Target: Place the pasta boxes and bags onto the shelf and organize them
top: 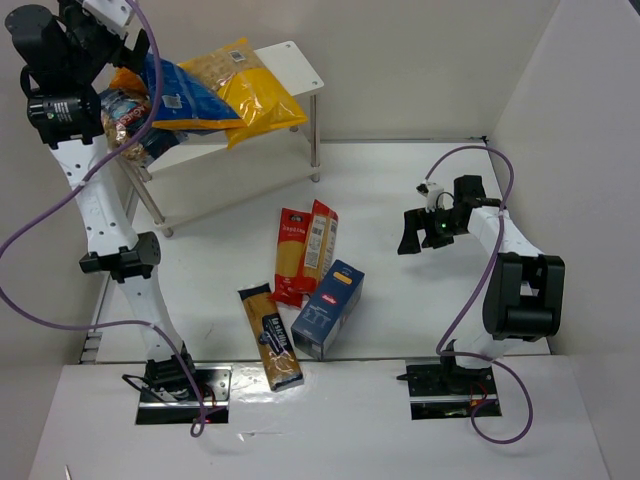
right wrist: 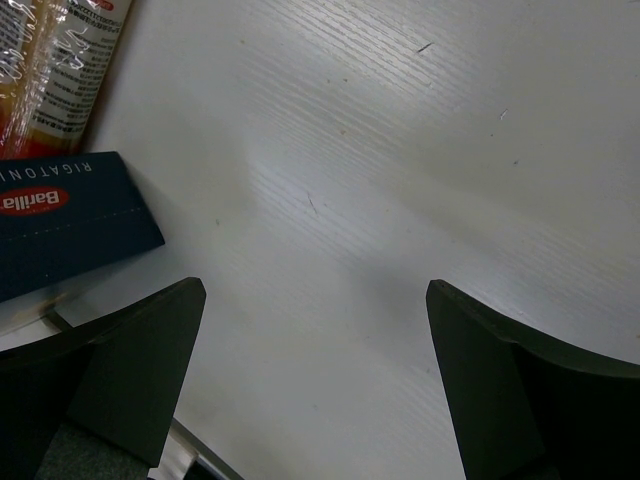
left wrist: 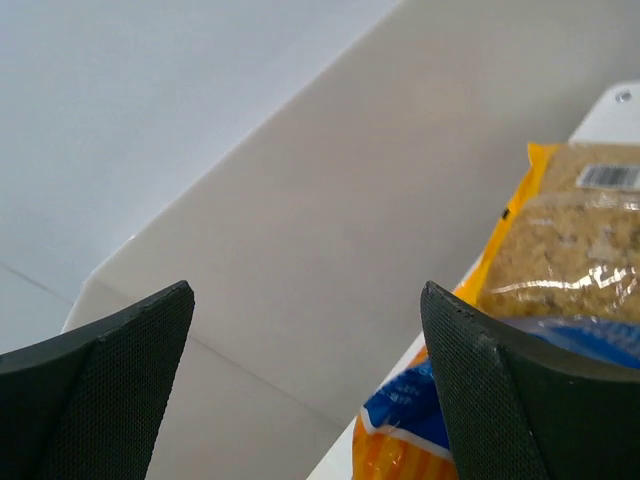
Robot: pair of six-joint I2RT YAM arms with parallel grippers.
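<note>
The white shelf (top: 296, 66) stands at the back left. On its top board lie a bright yellow bag (top: 250, 88) and a blue bag with orange ends (top: 178, 100). A clear bag with a dark blue label (top: 128, 125) sits at the shelf's left end, partly under the blue bag. My left gripper (top: 105, 45) is open and empty, raised just left of the bags; its view shows the yellow bag (left wrist: 580, 240) and the blue bag (left wrist: 415, 420). On the table lie two red-yellow spaghetti packs (top: 305, 250), a black-orange pack (top: 270, 335) and the dark blue carton (top: 328, 308). My right gripper (top: 425, 232) is open and empty, right of them.
White walls close in the table at the back, left and right. In the right wrist view the carton (right wrist: 60, 225) and a spaghetti pack (right wrist: 50, 70) lie at the left, apart from the gripper (right wrist: 316, 290). The shelf's lower board (top: 230, 150) shows bare.
</note>
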